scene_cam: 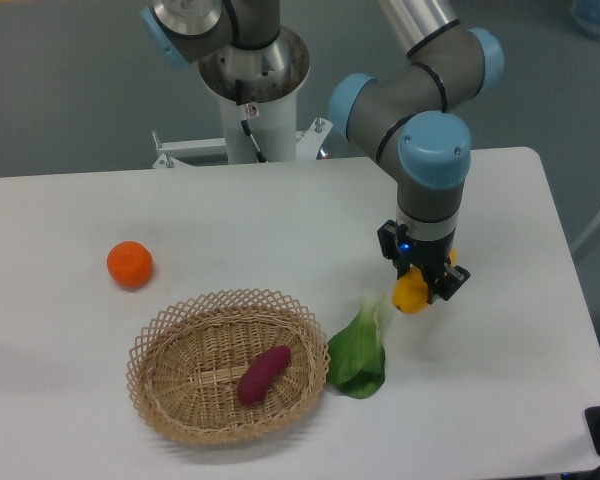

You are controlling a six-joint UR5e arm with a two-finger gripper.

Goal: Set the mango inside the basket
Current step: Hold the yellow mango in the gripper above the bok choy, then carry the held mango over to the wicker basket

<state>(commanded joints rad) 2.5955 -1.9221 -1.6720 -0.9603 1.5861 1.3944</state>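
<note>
End effector (421,285) is clamped on the smooth yellow mango (410,293), right of the tan oval wicker basket (170,335), which holds only a purple-red sweet potato (264,374).

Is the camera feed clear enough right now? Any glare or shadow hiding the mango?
Fixed camera: even lighting, soft shadows, no glare on the table; image slightly soft. The tool and wrist cover most of the mango; only its yellow end shows. The basket is plainly visible.
</note>
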